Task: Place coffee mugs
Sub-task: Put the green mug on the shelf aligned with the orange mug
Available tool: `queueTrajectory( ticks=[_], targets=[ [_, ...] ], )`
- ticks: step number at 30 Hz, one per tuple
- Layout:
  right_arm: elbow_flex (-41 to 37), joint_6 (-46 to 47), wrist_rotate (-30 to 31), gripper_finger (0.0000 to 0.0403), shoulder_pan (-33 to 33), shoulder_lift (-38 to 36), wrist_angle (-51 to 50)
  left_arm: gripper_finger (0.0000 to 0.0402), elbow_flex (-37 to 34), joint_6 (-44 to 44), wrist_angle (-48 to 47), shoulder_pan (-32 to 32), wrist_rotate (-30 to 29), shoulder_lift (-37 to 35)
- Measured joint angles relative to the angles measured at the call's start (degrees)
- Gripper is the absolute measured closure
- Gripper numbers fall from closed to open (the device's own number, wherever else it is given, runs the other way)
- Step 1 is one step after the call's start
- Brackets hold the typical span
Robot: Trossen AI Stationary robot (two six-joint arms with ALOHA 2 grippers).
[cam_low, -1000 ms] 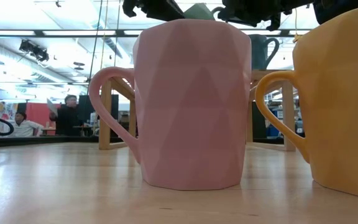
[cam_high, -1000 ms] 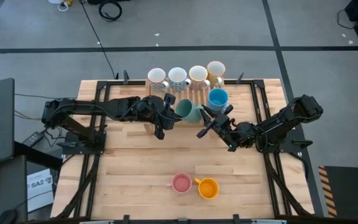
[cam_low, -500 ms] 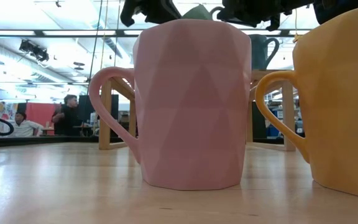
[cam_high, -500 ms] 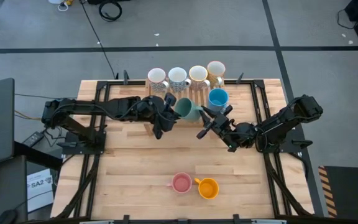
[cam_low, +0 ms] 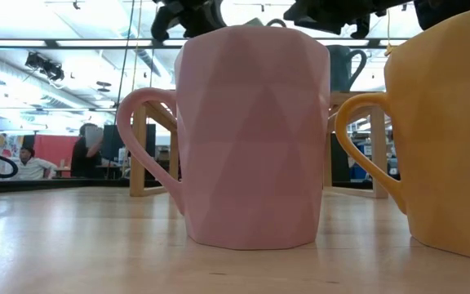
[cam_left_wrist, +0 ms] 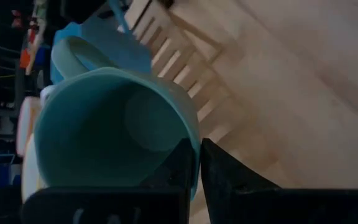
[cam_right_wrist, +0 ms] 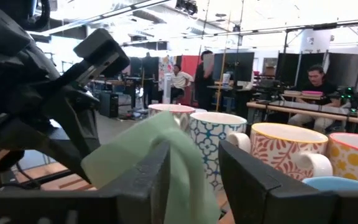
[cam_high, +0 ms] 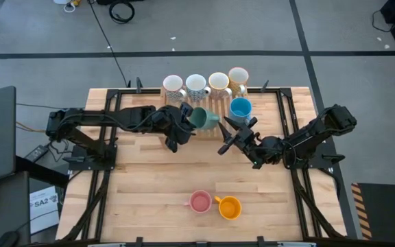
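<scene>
Green mug [cam_high: 199, 118]: I have it lifted and tipped near the back of the table [cam_high: 149, 185], just in front of the row of four light mugs [cam_high: 206, 84], beside the blue mug [cam_high: 240, 108].
Left gripper [cam_high: 182, 123]: pinching the green mug's rim, one finger inside the cup, so I carry it alone.
Right gripper [cam_high: 229, 134]: fingers spread, just beside the mug, not holding it.
Left arm: stretched high over the table toward the middle.
Right arm: reaching inward from its side, wrist angled at the mug.
Pink mug [cam_high: 199, 202], orange mug [cam_high: 230, 207]: upright together near the front edge, waiting.

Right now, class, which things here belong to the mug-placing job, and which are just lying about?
Job:
- green mug, held in the left gripper
- right gripper, jaws open
- blue mug
- four pale mugs in the back row
- pink mug
- orange mug

Lying about:
- cable on the floor
</scene>
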Motion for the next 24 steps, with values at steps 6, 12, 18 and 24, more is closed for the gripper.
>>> queueTrajectory(
  ticks=[6,12,18,24],
  targets=[
    [-0.02,-0.20,-0.04,0.0239,1.34,-0.34,-0.23,0.0373,0.00,0.03,-0.19,-0.03,-0.28,0.00],
    [1.94,-0.22,-0.04,0.0229,3.57,-3.24,-1.01,0.0373,0.00,0.09,-0.14,-0.08,-0.13,0.00],
    [6.27,0.39,-0.23,0.0226,5.02,-8.95,-17.53,0.0373,0.00,0.00,-0.26,-0.08,0.00,0.00],
    [13.90,11.08,-6.27,0.0226,4.52,-13.53,-45.78,0.0373,0.00,-0.02,-0.73,-0.10,0.02,0.00]
  ],
)
